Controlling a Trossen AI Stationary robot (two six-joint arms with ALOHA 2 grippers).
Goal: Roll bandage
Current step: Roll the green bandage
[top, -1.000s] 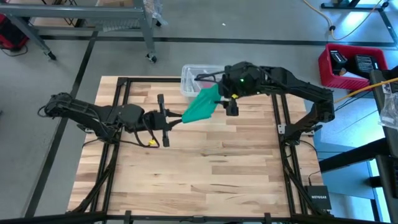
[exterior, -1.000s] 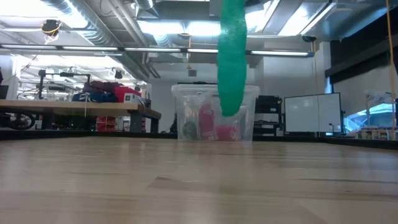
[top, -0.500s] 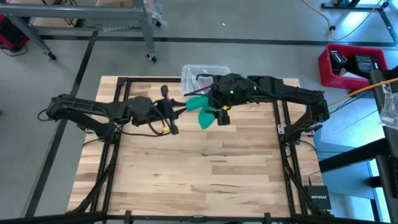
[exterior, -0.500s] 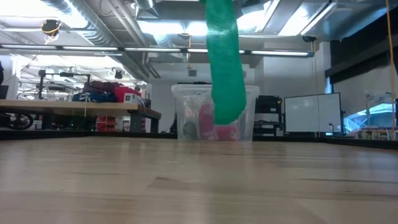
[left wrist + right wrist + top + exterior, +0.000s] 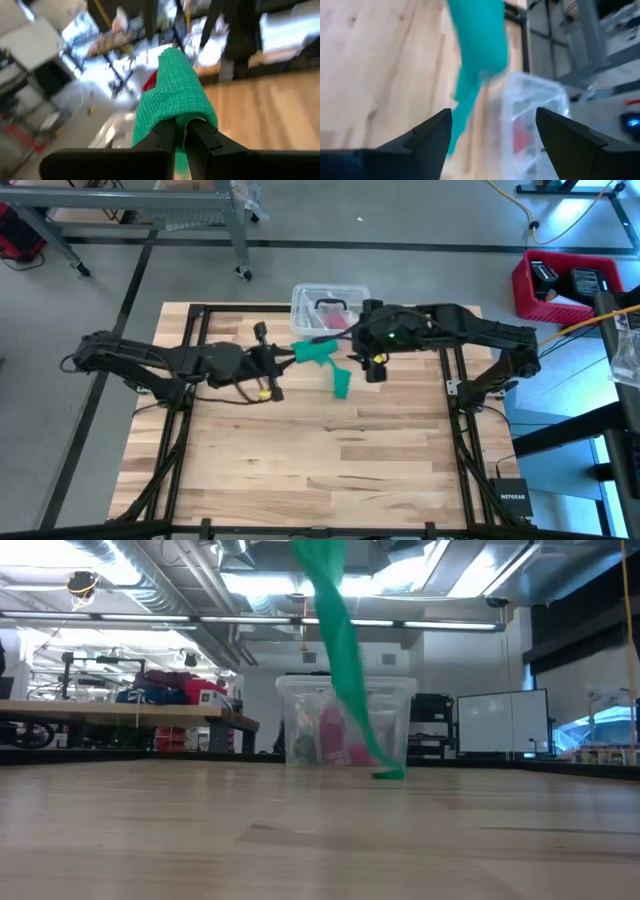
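Note:
The teal-green bandage (image 5: 318, 355) hangs as a long narrow strip from my left gripper (image 5: 288, 358), which is shut on its upper end over the table's far middle. In the low view the bandage (image 5: 340, 650) slants down and its lower end (image 5: 390, 774) reaches the tabletop. My right gripper (image 5: 372, 368) hovers open just right of the strip and touches nothing. In its wrist view the bandage (image 5: 477, 55) hangs ahead of the open gripper (image 5: 492, 135). My left gripper pinches the bandage's bunched upper end (image 5: 176, 116) between its two fingers (image 5: 200, 137). The fingers come nearly level from the table's left. The cloth bulges over the fingertips in a fold, and the rest hangs slack below with its lower end (image 5: 342, 387) on the table.
A clear plastic tub (image 5: 330, 304) with pink-red things inside stands at the table's far edge, just behind both grippers, and shows as the tub (image 5: 535, 115) in the right wrist view. Bare wooden tabletop (image 5: 330, 460) spreads toward the near edge.
The bandage hung as a long strip clear of the table. It has come down lower, and its lower end now rests on the wood. My left gripper has gone a little toward the table's far edge, still shut on the upper end.

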